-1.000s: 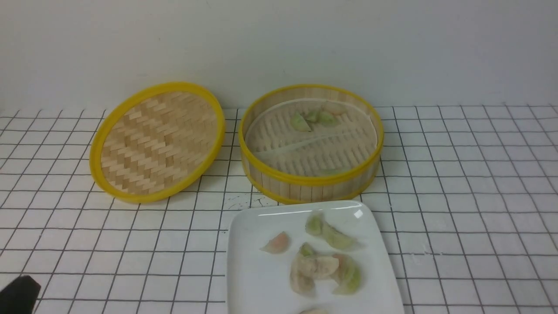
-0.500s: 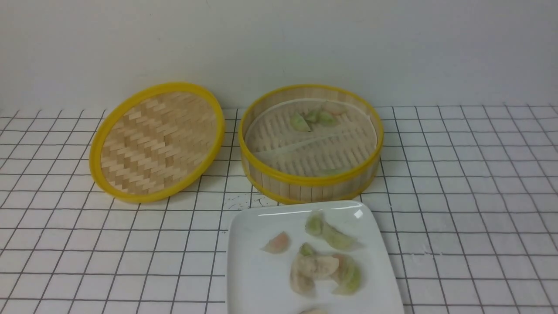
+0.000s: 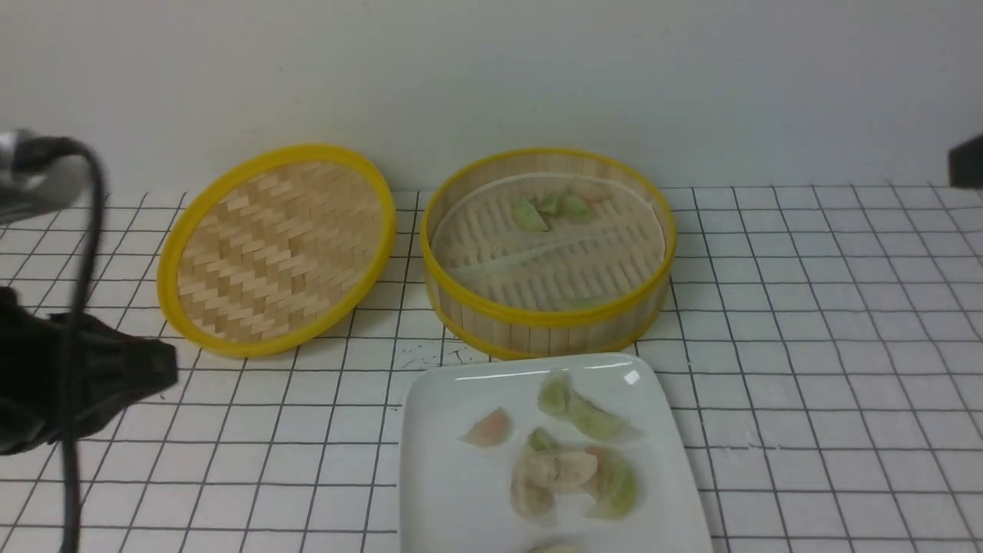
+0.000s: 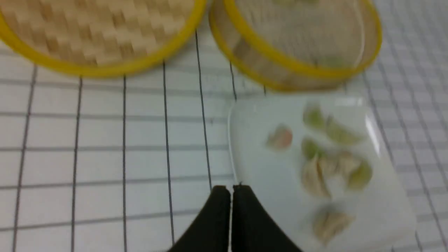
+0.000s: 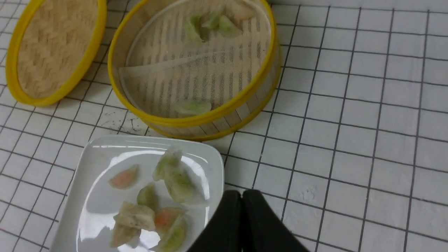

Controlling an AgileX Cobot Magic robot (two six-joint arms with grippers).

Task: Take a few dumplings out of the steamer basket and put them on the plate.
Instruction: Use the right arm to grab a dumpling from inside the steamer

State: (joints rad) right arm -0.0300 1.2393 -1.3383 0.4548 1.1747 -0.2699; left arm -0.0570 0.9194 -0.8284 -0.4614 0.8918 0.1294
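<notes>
The steamer basket [image 3: 547, 326] stands at the back middle with a cluster of pale green dumplings [image 3: 553, 207] at its far side and one more [image 5: 192, 106] by its near wall. In front of it the white plate [image 3: 441, 491] holds several dumplings [image 3: 568, 468], green, pinkish and whitish. My left gripper [image 3: 170, 374] hangs shut and empty to the left of the plate; its tips [image 4: 231, 189] show by the plate's [image 4: 259, 175] edge. The right gripper [image 5: 241, 193] is shut and empty high up, far to the right of the plate.
The woven lid [image 3: 276, 250] with its yellow rim lies tilted left of the basket. A black cable [image 3: 81, 307] hangs along the left arm. A dark bit of the right arm [image 3: 968, 161] shows at the right edge. A wall rises behind the gridded table.
The left arm has swung into the front view at the left, and a dark piece of the right arm has appeared at the right edge. Basket, plate and dumplings have not moved.
</notes>
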